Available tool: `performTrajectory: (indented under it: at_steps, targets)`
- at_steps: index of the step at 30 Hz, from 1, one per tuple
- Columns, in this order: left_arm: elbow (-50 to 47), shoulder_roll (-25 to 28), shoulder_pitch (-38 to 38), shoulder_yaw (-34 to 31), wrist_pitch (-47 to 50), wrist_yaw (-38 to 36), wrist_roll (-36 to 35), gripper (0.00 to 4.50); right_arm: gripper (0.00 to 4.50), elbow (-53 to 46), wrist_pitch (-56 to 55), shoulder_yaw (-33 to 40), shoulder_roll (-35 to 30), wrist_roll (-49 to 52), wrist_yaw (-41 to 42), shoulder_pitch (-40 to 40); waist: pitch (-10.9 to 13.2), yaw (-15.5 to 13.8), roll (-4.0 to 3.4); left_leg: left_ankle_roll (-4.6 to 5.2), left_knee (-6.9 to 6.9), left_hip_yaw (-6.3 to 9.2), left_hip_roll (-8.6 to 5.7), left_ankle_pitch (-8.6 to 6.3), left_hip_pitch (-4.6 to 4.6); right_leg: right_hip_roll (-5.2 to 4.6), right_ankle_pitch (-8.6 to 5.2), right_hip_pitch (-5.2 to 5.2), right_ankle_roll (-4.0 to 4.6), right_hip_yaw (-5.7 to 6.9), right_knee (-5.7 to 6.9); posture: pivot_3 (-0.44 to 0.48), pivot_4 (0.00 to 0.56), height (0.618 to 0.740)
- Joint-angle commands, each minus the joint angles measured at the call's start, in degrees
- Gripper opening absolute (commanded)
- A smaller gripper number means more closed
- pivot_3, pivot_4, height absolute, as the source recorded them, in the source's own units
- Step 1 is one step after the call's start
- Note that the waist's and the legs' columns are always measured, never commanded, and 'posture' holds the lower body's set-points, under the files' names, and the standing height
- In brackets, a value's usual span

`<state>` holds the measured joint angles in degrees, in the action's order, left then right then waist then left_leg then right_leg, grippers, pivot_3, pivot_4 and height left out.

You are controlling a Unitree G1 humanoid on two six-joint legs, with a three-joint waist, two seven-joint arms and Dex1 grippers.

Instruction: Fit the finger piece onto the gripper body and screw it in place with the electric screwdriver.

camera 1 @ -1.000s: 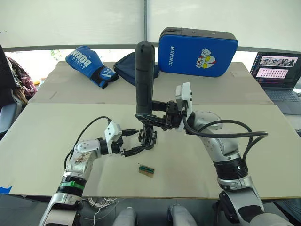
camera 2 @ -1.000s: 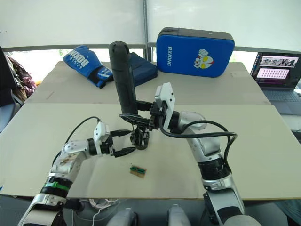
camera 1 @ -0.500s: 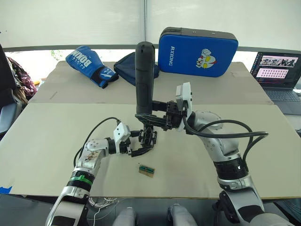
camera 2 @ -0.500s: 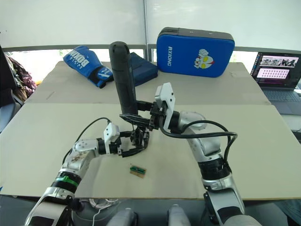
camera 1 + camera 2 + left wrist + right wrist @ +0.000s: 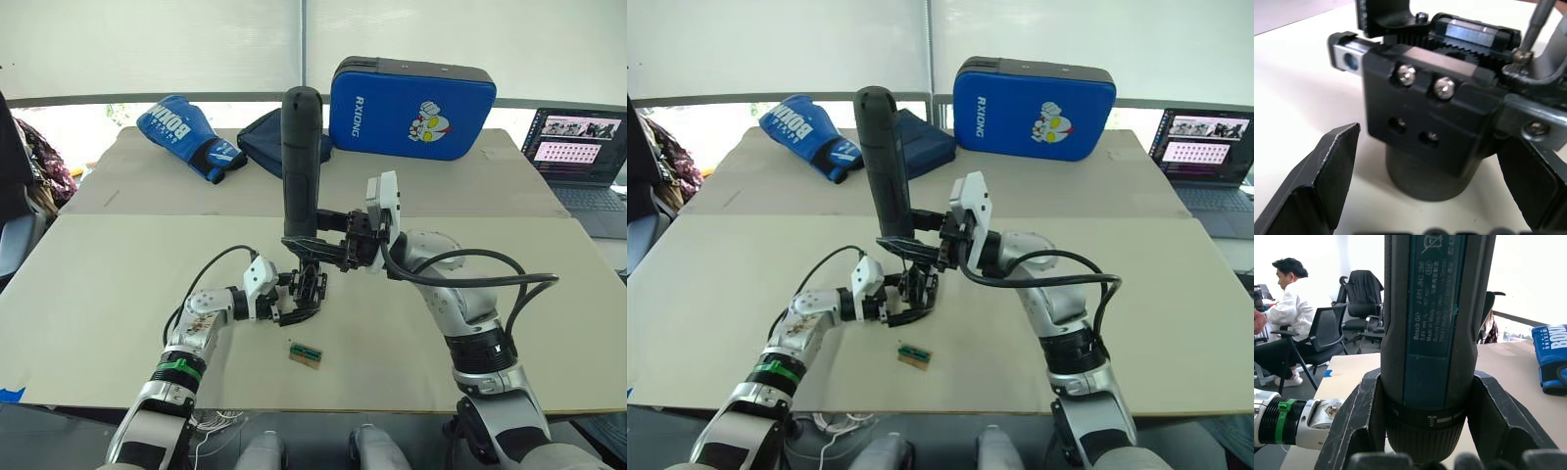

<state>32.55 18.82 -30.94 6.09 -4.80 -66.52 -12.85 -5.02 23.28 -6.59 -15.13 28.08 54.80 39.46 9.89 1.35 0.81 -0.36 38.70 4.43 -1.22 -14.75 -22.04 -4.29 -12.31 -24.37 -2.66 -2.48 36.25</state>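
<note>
The thick black cylindrical electric screwdriver (image 5: 1437, 333), labelled "Bosch GO", stands upright, clamped in the right gripper (image 5: 345, 248). Below it, the chunky black gripper body (image 5: 1435, 105) sits between the left gripper's (image 5: 290, 297) spread fingers (image 5: 1327, 171). Behind lie a blue "BOXING" glove (image 5: 186, 135) and a blue "RXIONG" pad (image 5: 411, 96); a green-topped brown block (image 5: 306, 353) lies nearer.
</note>
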Motion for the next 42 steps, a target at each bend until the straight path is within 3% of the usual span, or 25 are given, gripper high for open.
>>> performTrajectory:
  at_steps: [1,9,13,25,28,29,42]
  targets:
    - [0.3,-0.5,-1.3,0.3,-0.4,-0.6,0.2,4.5,1.92,-1.8,-1.6,0.6,0.3,0.7,-0.1,1.6,0.0,0.0,0.0,0.0,0.0,0.0,0.0,0.0,0.0,0.0,0.0,0.0,0.0,0.0,0.0,0.0,0.15,0.74]
    - [0.4,-0.8,-1.2,0.7,0.0,-1.0,0.6,4.5,1.92,-2.1,-1.4,0.6,0.2,0.6,-0.3,1.3,0.0,0.0,0.0,0.0,0.0,0.0,0.0,0.0,0.01,0.0,0.0,0.0,0.0,0.0,0.01,0.0,0.15,0.74]
    - [0.3,-0.9,-0.9,0.8,0.1,-0.7,0.9,3.27,1.92,-2.3,-1.3,0.5,0.2,0.7,-0.3,1.1,0.0,0.0,0.0,0.0,0.0,0.0,0.0,0.0,0.01,0.0,0.0,0.01,0.0,0.0,0.0,0.0,0.15,0.74]
    - [-1.0,-1.1,-0.2,1.0,0.5,-0.8,1.2,3.27,1.92,-2.6,-1.0,0.1,0.1,0.8,-0.3,0.9,0.0,-0.2,0.0,0.0,0.01,0.0,-0.01,0.0,0.03,-0.01,0.0,0.04,-0.01,0.0,0.01,0.0,0.15,0.74]
    - [-1.1,-1.1,-0.1,1.0,0.7,-0.7,1.3,2.46,1.92,-2.3,-1.1,0.0,0.2,0.7,-0.4,0.9,0.0,-0.2,0.0,0.0,0.01,0.0,-0.01,0.0,0.03,-0.01,0.0,0.04,-0.01,0.0,0.01,0.0,0.15,0.74]
    - [-1.2,-1.1,-0.1,1.1,0.7,-0.6,1.4,2.4,1.92,-2.3,-1.1,0.0,0.2,0.6,-0.4,0.9,0.0,-0.2,0.01,0.0,0.01,0.01,-0.01,0.0,0.05,-0.01,0.0,0.05,-0.01,0.0,0.0,0.0,0.15,0.74]
    - [-3.1,-1.5,1.1,1.3,1.0,1.3,1.6,2.4,1.92,-1.1,-1.5,-2.0,-0.2,-1.6,-0.4,0.4,0.0,-0.3,0.0,0.0,0.02,0.01,-0.02,0.0,0.06,-0.01,0.0,0.08,-0.01,0.0,0.01,0.0,0.15,0.74]
